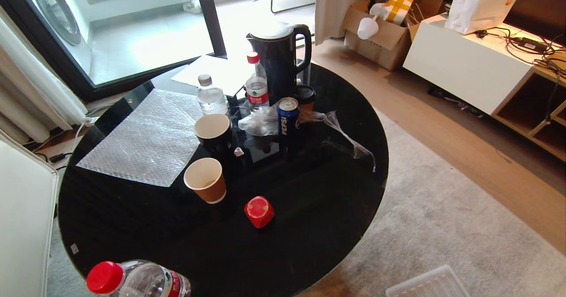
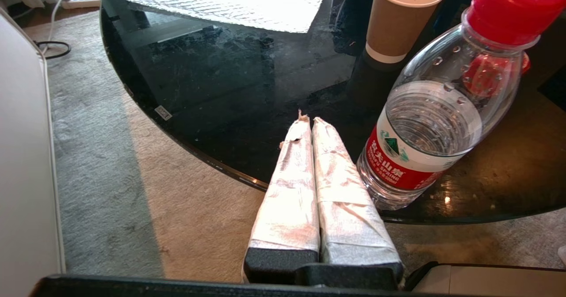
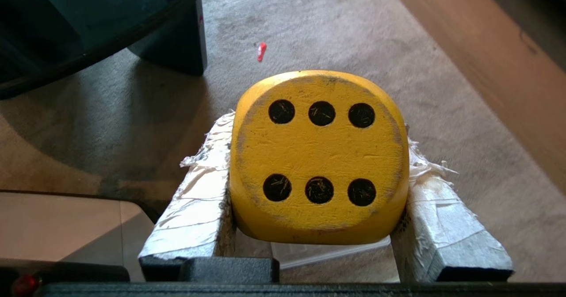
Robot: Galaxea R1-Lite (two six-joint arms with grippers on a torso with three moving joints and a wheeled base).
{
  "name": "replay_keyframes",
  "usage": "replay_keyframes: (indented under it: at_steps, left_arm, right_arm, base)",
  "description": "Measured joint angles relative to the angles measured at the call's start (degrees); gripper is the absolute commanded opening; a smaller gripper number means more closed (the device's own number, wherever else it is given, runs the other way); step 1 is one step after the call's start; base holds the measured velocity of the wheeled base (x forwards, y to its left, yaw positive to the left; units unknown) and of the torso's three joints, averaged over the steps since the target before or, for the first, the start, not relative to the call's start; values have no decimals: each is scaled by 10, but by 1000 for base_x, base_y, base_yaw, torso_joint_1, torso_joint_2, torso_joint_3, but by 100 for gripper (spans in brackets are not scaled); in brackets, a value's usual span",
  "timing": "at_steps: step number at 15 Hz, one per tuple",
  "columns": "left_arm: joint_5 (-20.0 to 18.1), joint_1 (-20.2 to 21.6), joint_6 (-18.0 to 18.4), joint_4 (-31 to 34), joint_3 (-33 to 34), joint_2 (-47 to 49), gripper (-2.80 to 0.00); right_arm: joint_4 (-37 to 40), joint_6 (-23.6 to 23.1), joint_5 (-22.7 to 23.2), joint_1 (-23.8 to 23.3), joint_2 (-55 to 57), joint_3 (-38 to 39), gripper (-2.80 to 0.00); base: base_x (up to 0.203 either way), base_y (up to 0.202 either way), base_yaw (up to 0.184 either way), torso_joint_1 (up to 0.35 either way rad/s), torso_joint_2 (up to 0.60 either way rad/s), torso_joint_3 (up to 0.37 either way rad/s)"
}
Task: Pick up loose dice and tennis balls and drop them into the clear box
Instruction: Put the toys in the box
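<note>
Clearly the right gripper (image 3: 316,164) clamps the yellow die (image 3: 316,158) between its two taped fingers (image 3: 199,208), held over the carpet (image 3: 442,111) just off the edge of the table (image 3: 66,32). The die is chunky with rounded corners, its paint scuffed and greyed along the edges; the face toward the wrist camera shows six black pips in two rows of three, each pip scratched. A pale strip of clear plastic shows just under it. A red die (image 1: 259,211) sits loose on the black round table (image 1: 309,226), near a brown paper cup (image 1: 205,180). A corner of the clear box (image 1: 426,283) shows on the carpet beside the table. The left gripper (image 2: 309,122) hangs at the table's rim beside a water bottle (image 2: 435,124), fingers pressed together and empty.
</note>
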Motion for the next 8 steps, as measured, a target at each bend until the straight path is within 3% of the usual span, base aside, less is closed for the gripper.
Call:
replay_keyframes:
  at_steps: [3,8]
  left_arm:
    - [0,0,0,0,0,0,-280]
    - [0,0,0,-1,0,0,-280]
  right_arm:
    - [-11,26,-9,0,-25,5,-280]
    - [10,26,-4,0,-33,3,-280]
  base:
    - [0,0,0,0,0,0]
    - [0,0,0,0,0,0]
